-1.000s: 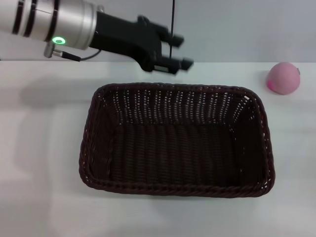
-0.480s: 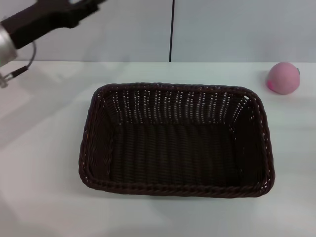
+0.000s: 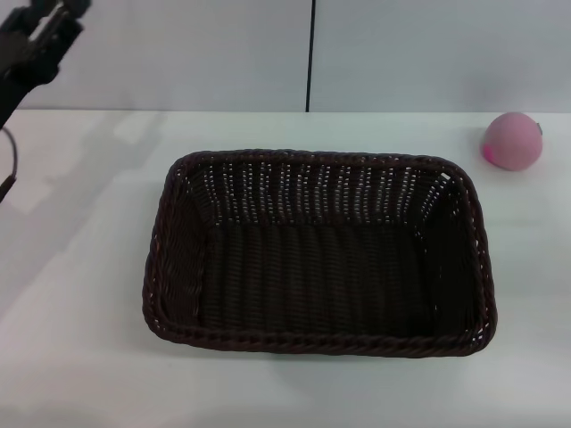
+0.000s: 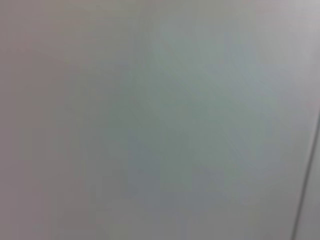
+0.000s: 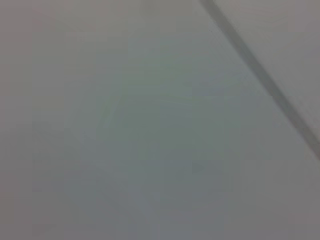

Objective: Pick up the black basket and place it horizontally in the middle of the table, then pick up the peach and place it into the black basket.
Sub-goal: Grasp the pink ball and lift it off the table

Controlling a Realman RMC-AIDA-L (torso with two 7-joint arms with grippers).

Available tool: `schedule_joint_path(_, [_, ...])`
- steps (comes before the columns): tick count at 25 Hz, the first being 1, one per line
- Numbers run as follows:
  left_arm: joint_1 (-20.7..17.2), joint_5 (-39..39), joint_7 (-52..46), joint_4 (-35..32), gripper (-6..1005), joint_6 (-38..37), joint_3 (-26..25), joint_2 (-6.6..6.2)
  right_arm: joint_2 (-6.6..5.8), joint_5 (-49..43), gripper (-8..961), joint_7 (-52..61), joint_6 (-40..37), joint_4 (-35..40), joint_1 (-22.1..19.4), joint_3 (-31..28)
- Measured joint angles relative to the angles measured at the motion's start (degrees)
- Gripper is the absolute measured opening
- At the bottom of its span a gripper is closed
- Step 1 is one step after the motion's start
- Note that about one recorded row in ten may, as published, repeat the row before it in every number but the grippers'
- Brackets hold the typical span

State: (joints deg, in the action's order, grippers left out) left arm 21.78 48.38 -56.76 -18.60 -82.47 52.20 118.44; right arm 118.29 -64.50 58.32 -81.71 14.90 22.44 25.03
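- Black basket, a large rectangular woven wicker one, very dark brown-black with rounded corners, a braided rim and open-weave sloping sides, sits flat on the wide plain white counter; its long side runs left to right, roughly in the middle of the counter; its inside holds nothing
- peach, a small round pale-pink toy fruit with a darker pink patch on its near left side, rests on the counter at the far right, well apart from the basket's far right corner; nothing touches it
- left gripper, dark and raised in the air, shows only in the far left upper corner of the head view, above the counter's far edge and well apart from the basket; it holds nothing; its fingers are partly spread
- a thin dark cable hangs at the left edge below the left arm
- right gripper appears in no view
- both wrist views show only a pale grey blank surface; a dark line crosses the right wrist view
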Motion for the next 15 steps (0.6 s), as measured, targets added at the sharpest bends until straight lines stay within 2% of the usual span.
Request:
schedule_joint_path(2, [-0.1,-1.0,1.2,1.1,597,-0.6,0.0,0.02,-0.64,-1.7,490,5.2,-0.1,5.1,-0.9,4.3])
schedule_joint_path(4, [-0.2,-2.9,3.4,3.8,597,-2.1,0.0,0.08,-1.03,-3.5,494,8.5,-0.1,7.7,-1.2,5.6])
schedule_joint_path(5, [-0.3,-3.4,4.0,4.7,597,-2.6,0.0,0.09,-2.11,-8.1,496,16.2,-0.4,13.0,-1.6,6.8])
schedule_joint_path(6, [-0.4,-3.5,4.1,5.2,597,-2.8,0.0,0.09,-2.11,-8.1,498,16.2,-0.4,13.0,-1.6,6.8])
schedule_joint_path(7, [-0.5,-3.7,4.3,5.8,597,-2.9,0.0,0.09,-2.63,-10.4,499,19.9,-0.6,15.3,-1.7,7.0])
schedule_joint_path(9, [-0.7,-3.8,4.3,6.4,597,-3.0,0.0,0.07,-3.62,-16.3,503,28.3,-1.8,21.3,-1.5,6.8])
schedule_joint_path(10, [-0.8,-3.8,4.4,6.9,597,-3.0,0.1,0.06,-4.29,-21.7,505,34.8,-2.8,27.5,-1.1,6.5])
schedule_joint_path(11, [-0.8,-3.8,4.4,6.9,597,-3.0,0.1,0.06,-4.29,-21.7,507,34.8,-2.8,27.5,-1.1,6.5])
schedule_joint_path(14, [-0.8,-3.8,4.5,7.3,596,-3.2,0.4,0.04,-4.89,-30.1,513,43.4,-3.1,35.8,0.2,6.5])
schedule_joint_path(15, [-0.8,-3.9,4.5,7.4,596,-3.4,0.5,0.06,-5.19,-36.8,515,48.6,-3.4,40.6,1.7,7.0])
